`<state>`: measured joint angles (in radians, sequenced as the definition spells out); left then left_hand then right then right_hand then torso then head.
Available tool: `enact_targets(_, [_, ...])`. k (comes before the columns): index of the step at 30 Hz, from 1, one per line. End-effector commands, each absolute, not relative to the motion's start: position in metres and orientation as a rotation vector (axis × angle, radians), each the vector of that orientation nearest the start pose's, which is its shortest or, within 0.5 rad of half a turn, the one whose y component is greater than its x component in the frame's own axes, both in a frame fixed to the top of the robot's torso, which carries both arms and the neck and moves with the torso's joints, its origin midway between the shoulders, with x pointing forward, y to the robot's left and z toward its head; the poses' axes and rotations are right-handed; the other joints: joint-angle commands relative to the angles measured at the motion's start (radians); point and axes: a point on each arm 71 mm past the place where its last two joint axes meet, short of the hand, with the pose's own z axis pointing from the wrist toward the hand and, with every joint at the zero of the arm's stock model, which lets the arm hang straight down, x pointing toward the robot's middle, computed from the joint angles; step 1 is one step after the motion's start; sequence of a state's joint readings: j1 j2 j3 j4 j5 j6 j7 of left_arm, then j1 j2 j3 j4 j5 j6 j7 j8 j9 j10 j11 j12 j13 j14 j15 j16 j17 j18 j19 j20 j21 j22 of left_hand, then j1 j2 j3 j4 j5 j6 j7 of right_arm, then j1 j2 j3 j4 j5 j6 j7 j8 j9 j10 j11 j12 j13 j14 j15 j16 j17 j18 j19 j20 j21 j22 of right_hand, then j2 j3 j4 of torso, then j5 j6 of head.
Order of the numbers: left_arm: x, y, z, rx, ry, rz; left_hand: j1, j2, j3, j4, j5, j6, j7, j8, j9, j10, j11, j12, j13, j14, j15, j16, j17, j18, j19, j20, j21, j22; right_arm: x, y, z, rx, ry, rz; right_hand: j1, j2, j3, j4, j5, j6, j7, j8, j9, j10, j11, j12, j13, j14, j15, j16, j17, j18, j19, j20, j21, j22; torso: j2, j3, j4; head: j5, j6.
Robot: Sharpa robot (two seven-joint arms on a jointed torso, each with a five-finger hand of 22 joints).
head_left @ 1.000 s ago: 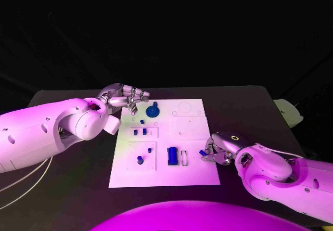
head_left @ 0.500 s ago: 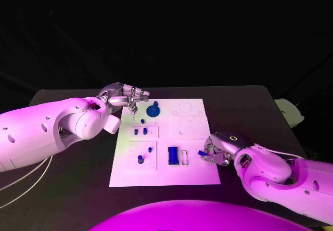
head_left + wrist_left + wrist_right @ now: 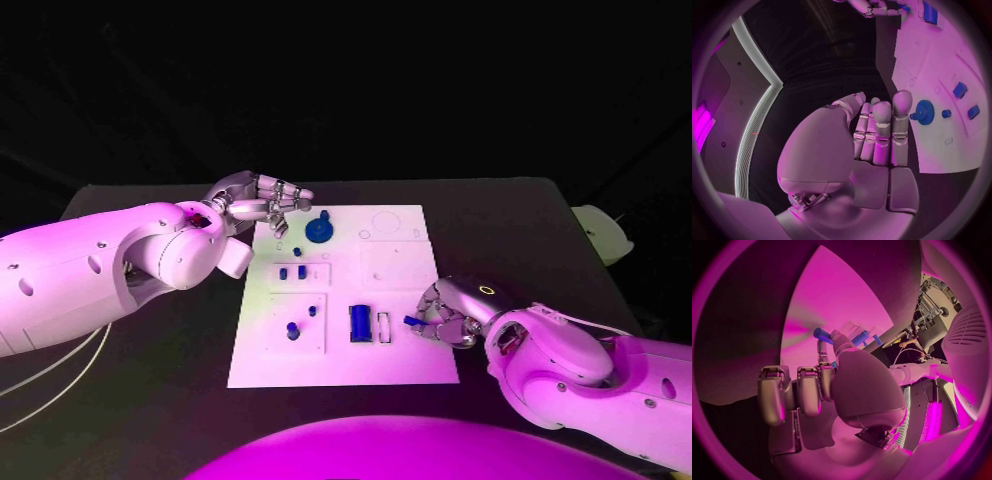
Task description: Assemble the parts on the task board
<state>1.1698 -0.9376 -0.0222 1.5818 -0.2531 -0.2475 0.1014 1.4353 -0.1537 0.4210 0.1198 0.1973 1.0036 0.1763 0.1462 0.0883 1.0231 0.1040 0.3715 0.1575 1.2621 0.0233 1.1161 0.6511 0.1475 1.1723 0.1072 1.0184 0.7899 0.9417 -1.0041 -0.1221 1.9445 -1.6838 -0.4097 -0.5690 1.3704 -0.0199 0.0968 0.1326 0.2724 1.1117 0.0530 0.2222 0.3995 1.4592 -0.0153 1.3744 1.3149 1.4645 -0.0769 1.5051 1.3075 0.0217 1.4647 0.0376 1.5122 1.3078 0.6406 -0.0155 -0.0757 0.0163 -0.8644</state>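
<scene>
Carrying a small blue part (image 3: 413, 321) toward the task board (image 3: 392, 370) looks to be the step in hand. The right hand (image 3: 450, 315) sits at the board's right edge, by its near half, with the part pinched at its fingertips and poking out toward the board. In the right wrist view the same piece (image 3: 822, 333) reads as a short blue peg, held between the thumb and a finger; the other fingers (image 3: 772, 395) are curled down side by side and grip nothing.

Just beside the part on the board: a narrow pale slot (image 3: 384, 327), and next to that a dark blue rectangular block (image 3: 359, 322) standing in its seat. My judgement is that the peg is meant for a seat near there; which one cannot be told.

Next move, as judged: bring the peg over its seat, line it up with the opening, then lower and let go. The pinch is at the very tips, so tilt is the risk.

Left hand (image 3: 264, 204) hovers at the board's far left corner, near the round blue gear-like part (image 3: 319, 231). The left wrist view shows its fingers (image 3: 899, 127) straight and pressed together, thumb apart, holding nothing and touching no part.

Other small blue pieces (image 3: 293, 272) stand in the left-hand column of the board.
</scene>
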Motion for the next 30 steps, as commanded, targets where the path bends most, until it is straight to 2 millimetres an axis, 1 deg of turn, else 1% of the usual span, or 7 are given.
enact_targets(1, [0.47, 0.229, -0.196, -1.003, 1.758, -1.336, 0.0, 0.01, -0.003, -0.002, 0.002, -0.005, 0.001, 0.004, -0.001, -0.006, 0.0, 0.003, 0.002, -0.004, 0.0, 0.007, 0.004, 0.016, 0.001, 0.004, 0.001, 0.004, 0.337, -0.18, -0.266, 0.057, 1.896, 0.517, 0.02, 0.02, 0.013, 0.0, 0.009, 0.003, -0.002, 0.004, 0.003, -0.001, -0.007, -0.004, 0.087, 0.081, -0.006, 0.005, 0.141, -0.01, 0.085, -0.008, 0.007, 0.248, -0.001, -0.0012, -0.0005, 0.002, -0.001])
enact_targets(3, [0.47, 0.229, -0.196, -1.002, 1.76, -1.337, 0.0, 0.01, -0.003, -0.002, 0.002, -0.005, 0.001, 0.004, -0.001, -0.006, 0.0, 0.003, 0.002, -0.004, 0.0, 0.008, 0.005, 0.016, 0.002, 0.004, 0.001, 0.005, 0.337, -0.178, -0.266, 0.069, 1.899, 0.525, 0.019, 0.019, 0.02, 0.0, 0.011, 0.003, -0.002, 0.004, 0.003, -0.001, -0.007, -0.004, 0.087, 0.081, -0.006, 0.005, 0.142, -0.01, 0.085, -0.008, 0.006, 0.248, 0.0, -0.0001, 0.0009, 0.001, -0.001])
enact_targets(8, [0.469, 0.229, -0.196, -0.998, 1.761, -1.341, 0.0, 0.009, -0.003, -0.003, 0.002, -0.005, 0.001, 0.004, -0.001, -0.006, 0.0, 0.004, 0.002, -0.004, 0.0, 0.007, 0.005, 0.016, 0.001, 0.004, 0.001, 0.005, 0.337, -0.173, -0.267, 0.093, 1.912, 0.543, 0.016, 0.018, 0.027, 0.001, 0.011, 0.003, -0.002, 0.004, 0.003, -0.001, -0.007, -0.004, 0.087, 0.081, -0.006, 0.005, 0.142, -0.01, 0.085, -0.008, 0.006, 0.248, 0.0, -0.0006, -0.0003, 0.0, -0.001])
enact_targets(16, [0.469, 0.227, -0.196, -0.994, 1.764, -1.348, 0.0, 0.009, -0.003, -0.003, 0.002, -0.005, 0.001, 0.004, -0.001, -0.006, 0.0, 0.004, 0.002, -0.004, 0.0, 0.007, 0.005, 0.016, 0.001, 0.004, 0.001, 0.005, 0.337, -0.158, -0.275, 0.13, 1.959, 0.579, -0.007, 0.002, 0.048, 0.008, 0.01, 0.008, -0.003, 0.009, 0.005, 0.003, -0.008, -0.001, 0.091, 0.082, -0.006, 0.005, 0.143, -0.01, 0.085, -0.008, 0.006, 0.248, 0.001, 0.0004, 0.0003, 0.005, -0.002])
enact_targets(21, [0.469, 0.226, -0.195, -0.99, 1.766, -1.35, 0.0, 0.009, -0.003, -0.003, 0.002, -0.005, 0.001, 0.004, -0.001, -0.006, 0.0, 0.004, 0.002, -0.004, 0.0, 0.007, 0.005, 0.016, 0.001, 0.004, 0.001, 0.005, 0.337, -0.152, -0.278, 0.141, 1.975, 0.589, -0.038, -0.007, 0.063, 0.025, 0.01, 0.013, -0.005, 0.013, 0.008, 0.005, -0.009, -0.001, 0.091, 0.082, -0.007, 0.005, 0.143, -0.01, 0.085, -0.009, 0.005, 0.248, 0.002, 0.0005, 0.0012, 0.006, -0.002])
enact_targets(26, [0.469, 0.226, -0.195, -0.988, 1.768, -1.351, 0.0, 0.009, -0.003, -0.003, 0.002, -0.005, 0.001, 0.004, -0.001, -0.006, 0.0, 0.004, 0.002, -0.004, 0.0, 0.007, 0.005, 0.016, 0.001, 0.004, 0.001, 0.005, 0.338, -0.149, -0.28, 0.138, 1.994, 0.589, -0.076, -0.014, 0.072, 0.05, 0.011, 0.018, -0.006, 0.018, 0.01, 0.009, -0.01, 0.002, 0.094, 0.082, -0.007, 0.006, 0.144, -0.01, 0.085, -0.009, 0.007, 0.248, 0.001, -0.0001, -0.0009, 0.009, -0.005])
enact_targets(30, [0.469, 0.225, -0.195, -0.988, 1.77, -1.351, 0.0, 0.009, -0.004, -0.003, 0.002, -0.006, 0.001, 0.005, -0.001, -0.006, 0.0, 0.005, 0.002, -0.004, 0.0, 0.007, 0.003, 0.016, 0.001, 0.004, 0.0, 0.003, 0.339, -0.148, -0.283, 0.125, 2.015, 0.583, -0.092, -0.017, 0.079, 0.061, 0.011, 0.021, -0.007, 0.021, 0.011, 0.011, -0.01, 0.005, 0.097, 0.082, -0.008, 0.006, 0.145, -0.01, 0.085, -0.01, 0.006, 0.248, 0.001, 0.0001, -0.0003, 0.009, -0.005])
